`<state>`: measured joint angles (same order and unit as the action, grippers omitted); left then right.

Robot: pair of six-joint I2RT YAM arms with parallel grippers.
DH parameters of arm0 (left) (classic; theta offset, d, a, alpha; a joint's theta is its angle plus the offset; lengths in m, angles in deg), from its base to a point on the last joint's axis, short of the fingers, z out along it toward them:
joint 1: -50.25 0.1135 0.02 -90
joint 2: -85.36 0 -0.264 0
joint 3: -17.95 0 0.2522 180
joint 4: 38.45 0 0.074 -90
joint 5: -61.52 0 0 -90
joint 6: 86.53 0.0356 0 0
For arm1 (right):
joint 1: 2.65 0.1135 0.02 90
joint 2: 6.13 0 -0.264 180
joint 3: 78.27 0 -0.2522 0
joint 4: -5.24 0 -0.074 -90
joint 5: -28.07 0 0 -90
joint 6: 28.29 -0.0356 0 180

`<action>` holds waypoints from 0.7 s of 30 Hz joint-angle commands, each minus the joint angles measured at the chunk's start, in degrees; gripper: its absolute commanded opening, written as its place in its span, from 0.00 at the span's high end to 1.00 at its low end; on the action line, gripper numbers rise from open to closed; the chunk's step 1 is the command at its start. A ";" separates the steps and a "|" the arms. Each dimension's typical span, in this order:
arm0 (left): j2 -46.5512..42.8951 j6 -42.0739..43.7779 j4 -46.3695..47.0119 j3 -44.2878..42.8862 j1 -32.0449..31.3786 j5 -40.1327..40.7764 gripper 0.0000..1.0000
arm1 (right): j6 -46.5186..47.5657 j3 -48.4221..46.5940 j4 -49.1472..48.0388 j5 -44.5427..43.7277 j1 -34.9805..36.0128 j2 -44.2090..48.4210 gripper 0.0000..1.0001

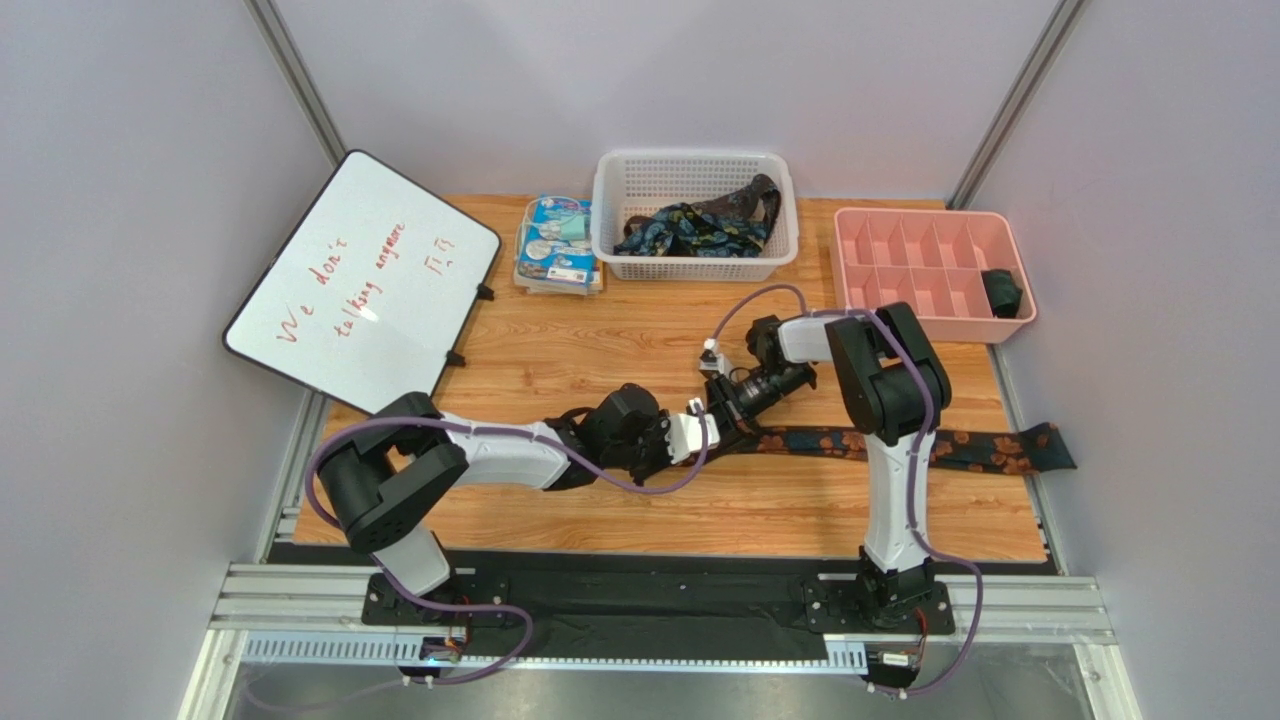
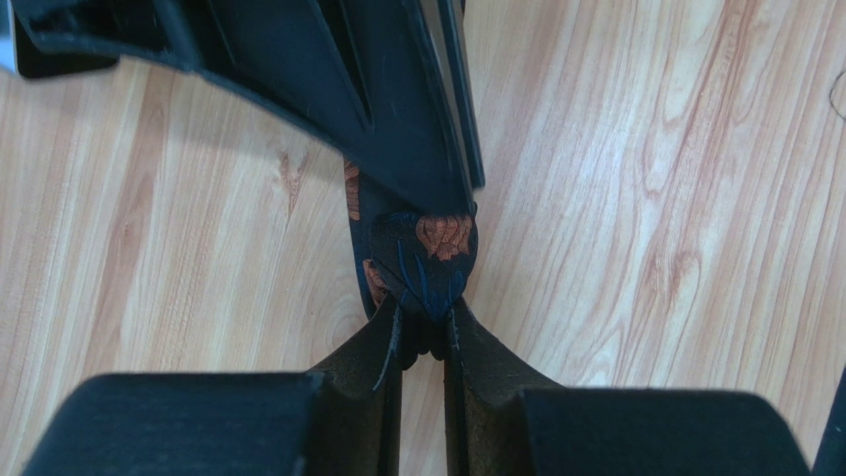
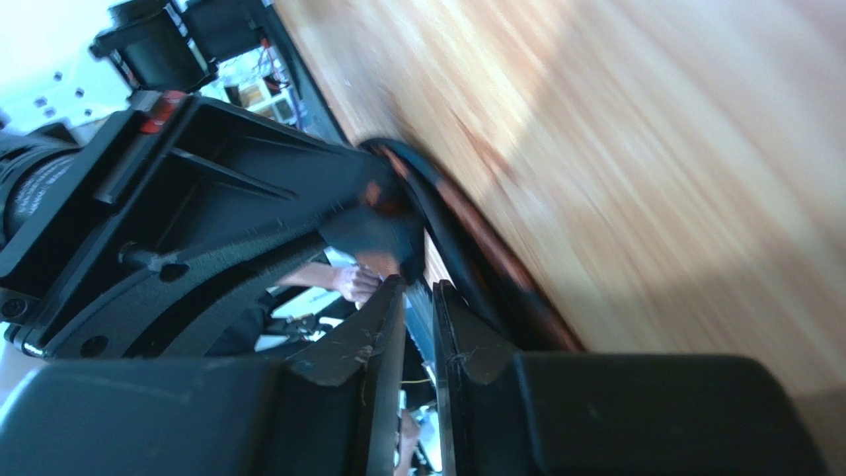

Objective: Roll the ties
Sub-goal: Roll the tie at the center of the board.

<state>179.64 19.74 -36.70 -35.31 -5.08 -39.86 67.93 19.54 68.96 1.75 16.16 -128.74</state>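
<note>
One dark tie with orange-brown blotches lies flat along the wooden table, stretching right from the two grippers. My left gripper is shut on its folded end, and the fabric is pinched between the fingertips just above the wood. In the top view the left gripper meets the right gripper at that end. The right gripper has its jaws a narrow slit apart, with the tie's end just beyond its tips and nothing clearly between them. More ties lie heaped in the white basket.
A pink divided tray at the back right holds a dark bundle. A blue-white packet sits left of the basket. A whiteboard leans at the back left. Grey walls close in both sides.
</note>
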 commanded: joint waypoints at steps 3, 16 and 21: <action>-0.85 2.97 -18.56 -6.97 -1.26 2.32 0.91 | -0.16 -2.77 7.70 -3.40 -5.53 5.36 0.78; 3.98 2.10 -31.50 -16.74 -2.15 4.70 0.90 | -7.61 -3.12 0.86 5.23 -0.71 1.67 0.67; 3.98 1.92 -31.07 -15.96 -2.15 3.91 0.90 | -10.25 -1.63 -3.89 3.82 1.66 0.44 0.60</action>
<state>183.18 20.81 -64.87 -50.77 -6.79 -35.49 61.46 17.95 70.90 4.61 16.25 -127.21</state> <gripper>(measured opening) 0.194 0.394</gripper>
